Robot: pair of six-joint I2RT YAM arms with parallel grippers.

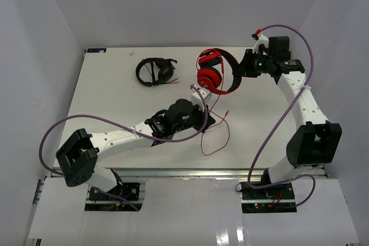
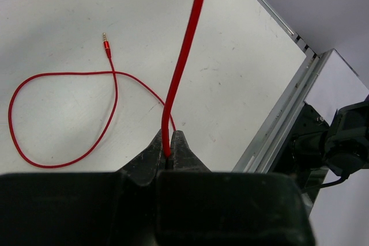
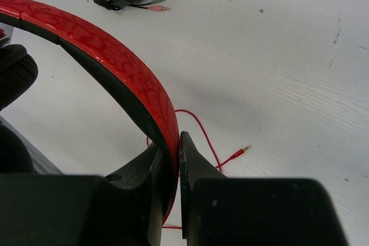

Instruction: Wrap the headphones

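White walls enclose my scuffed desk. My left tool pinches the red cable; my right tool clamps the red headphones by the headband.

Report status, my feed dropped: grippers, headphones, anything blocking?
Left gripper shut on cable. Right gripper shut on headphones at headband. Black headphones apart, not blocking.

Red headphones: glossy patterned headband, black lining & pads, at far right-center of bench. Headband pinched in right end effector. Thin red cable is clamped in left end effector. Rest lies in slack loop on bench, plug flat.
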